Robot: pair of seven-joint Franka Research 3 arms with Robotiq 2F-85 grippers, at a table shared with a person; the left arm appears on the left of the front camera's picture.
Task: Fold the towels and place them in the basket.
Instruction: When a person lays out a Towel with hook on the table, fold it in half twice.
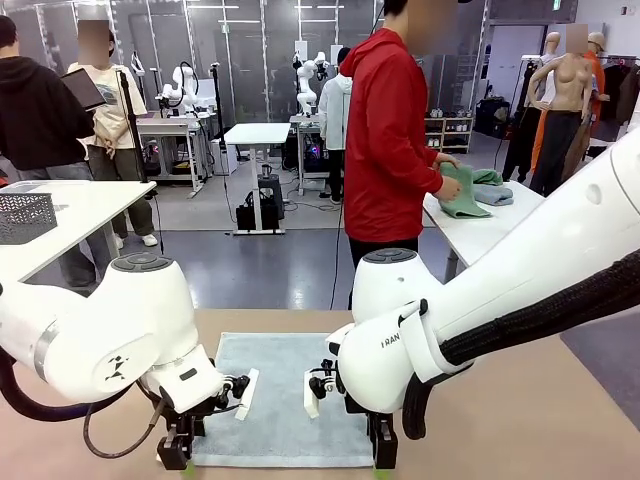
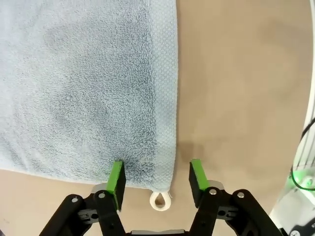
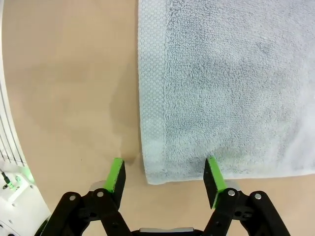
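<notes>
I count one grey-blue towel (image 1: 285, 395) on my surface at six o'clock, one green towel (image 1: 466, 200) at two, one basket (image 1: 25, 215) at ten, and two grippers: left gripper (image 2: 156, 177), right gripper (image 3: 165, 176).

Table (image 1: 520, 420): tan, plain top. One grey-blue towel (image 1: 285, 395) lies spread flat on it, toward the far edge, midway between the sides. A white loop (image 2: 160, 200) at one towel corner rests on the bare top. Side table (image 1: 85, 205), white, far left: a basket (image 1: 25, 215) stands on it.
</notes>
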